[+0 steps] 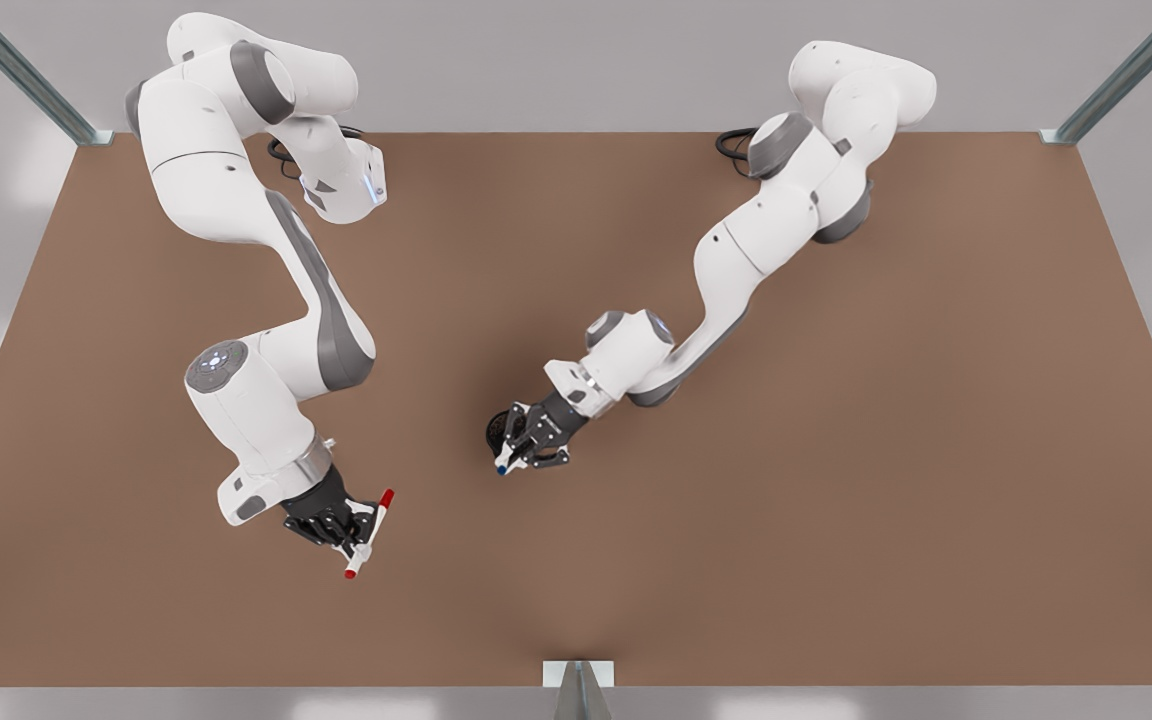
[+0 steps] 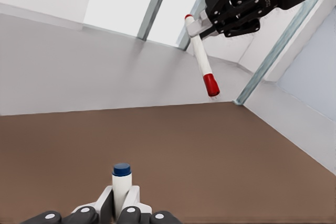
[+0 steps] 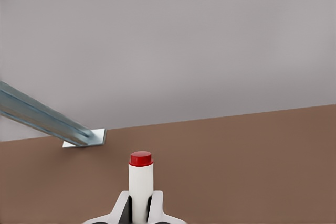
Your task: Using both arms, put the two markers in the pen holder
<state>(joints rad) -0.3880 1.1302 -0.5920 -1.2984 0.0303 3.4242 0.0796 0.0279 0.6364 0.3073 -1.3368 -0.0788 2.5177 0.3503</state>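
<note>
As blue marker [image 1: 502, 467] is gripped by left pincer [image 1: 528, 447] at pen holder [image 1: 498, 430], centre frame | red marker [image 1: 368, 535] clamped in right pincer [image 1: 341, 530], lower left | next: lowering blue into cup judged due.

tabletop [image 1: 836, 500]: matt brown, smooth | arms [image 1: 236, 400]: glossy white shell, grey panels | red marker [image 1: 368, 535]: smooth white barrel, red cap | blue marker [image 2: 121, 182]: same, blue cap | frame posts [image 3: 47, 121]: brushed metal
</note>
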